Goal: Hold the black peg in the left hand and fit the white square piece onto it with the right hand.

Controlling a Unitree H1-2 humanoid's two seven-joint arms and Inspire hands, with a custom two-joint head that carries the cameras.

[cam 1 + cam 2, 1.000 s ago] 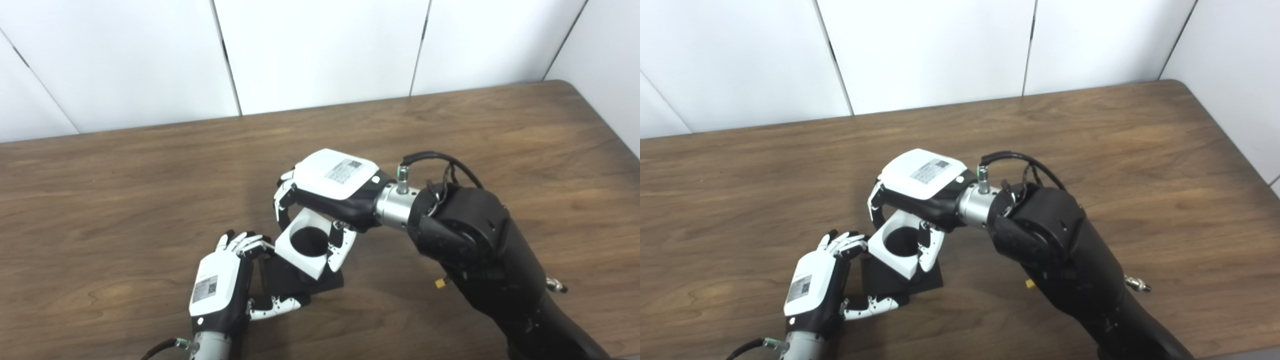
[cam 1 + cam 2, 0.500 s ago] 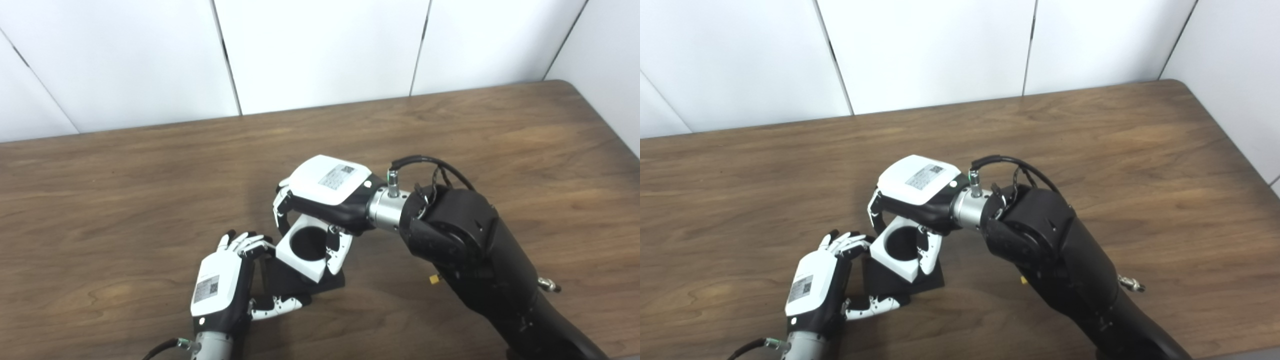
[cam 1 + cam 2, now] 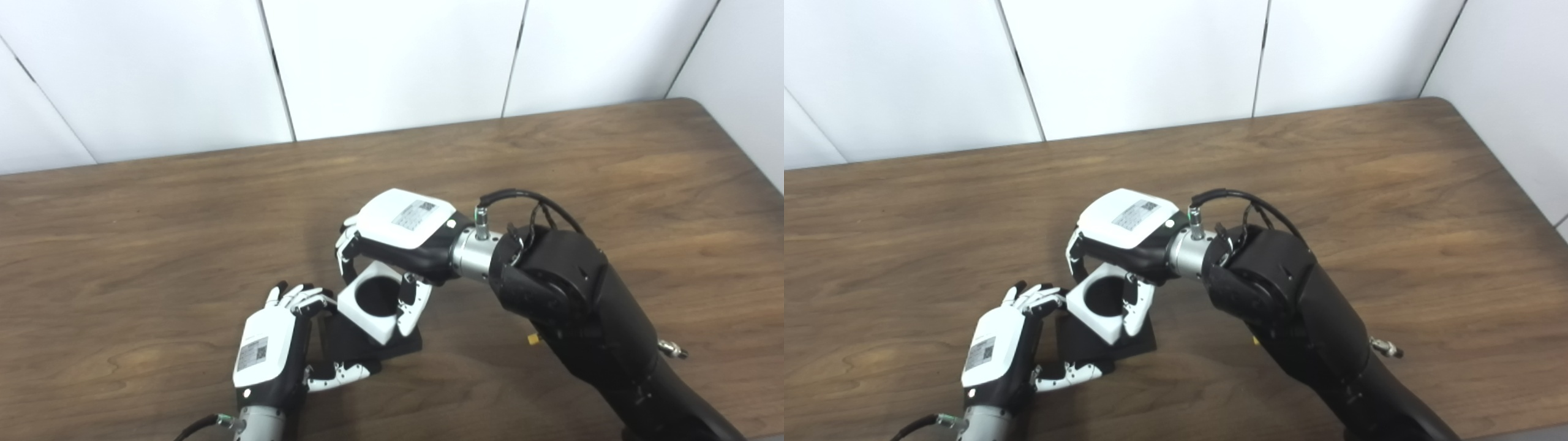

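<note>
The black peg piece [image 3: 392,346] has a flat square base lying on the table, and my left hand [image 3: 272,349] grips it from the left, fingers at its far edge and thumb at its near edge. The white square piece [image 3: 367,315], a block with a round hole, sits on top of the black piece. My right hand [image 3: 398,236] is shut on the white piece from above, fingers on its far side and thumb on its near right side. The hole looks dark; whether the peg fills it cannot be told.
The brown wooden table [image 3: 153,245] stretches all around, with white wall panels behind its far edge. My right forearm [image 3: 582,318] crosses the lower right of the table. A small yellow part [image 3: 534,339] shows under that arm.
My right hand has come slightly down and toward the near left, bringing the white piece a little lower on the black piece. My left hand has stayed still.
</note>
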